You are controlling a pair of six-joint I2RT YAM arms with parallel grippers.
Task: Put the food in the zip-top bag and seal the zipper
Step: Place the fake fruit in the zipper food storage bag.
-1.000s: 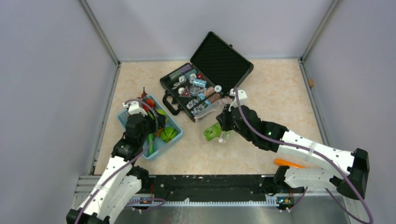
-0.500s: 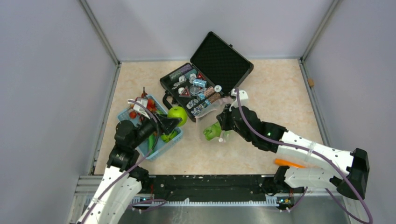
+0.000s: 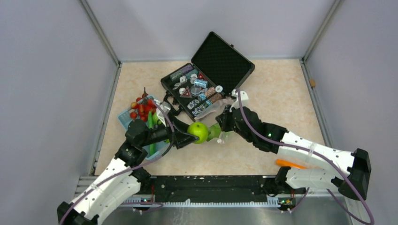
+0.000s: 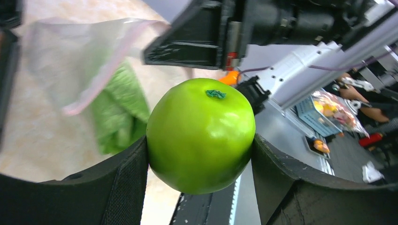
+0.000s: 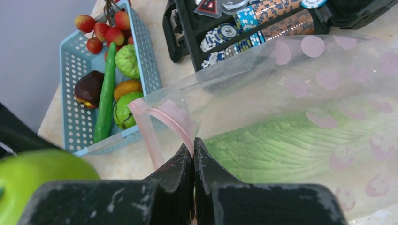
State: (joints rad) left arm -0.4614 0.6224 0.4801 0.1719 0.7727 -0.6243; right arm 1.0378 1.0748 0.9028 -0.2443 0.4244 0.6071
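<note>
Now, apple (image 4: pixel 201 136) clamped between the wide-set jaws of the left gripper (image 3: pixel 190 136), held just beside the mouth of the bag (image 5: pixel 291 93), right gripper (image 5: pixel 193 150) closed tight on the pink zipper (image 5: pixel 169 117), leafy green (image 5: pixel 281 150) inside the bag, cucumber (image 5: pixel 104 93) and tomatoes (image 5: pixel 101 30) in the blue basket (image 5: pixel 70 61), black case (image 3: pixel 206 79) behind on the bench (image 3: pixel 272 93)

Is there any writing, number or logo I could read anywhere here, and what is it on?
"50" (small, so not certain): on a blue-and-white chip in the black case.
The other chips and the triangular card: markings too small or blurred to read.
The zip-top bag and the green apple: no text, only pink dots on the bag.
</note>
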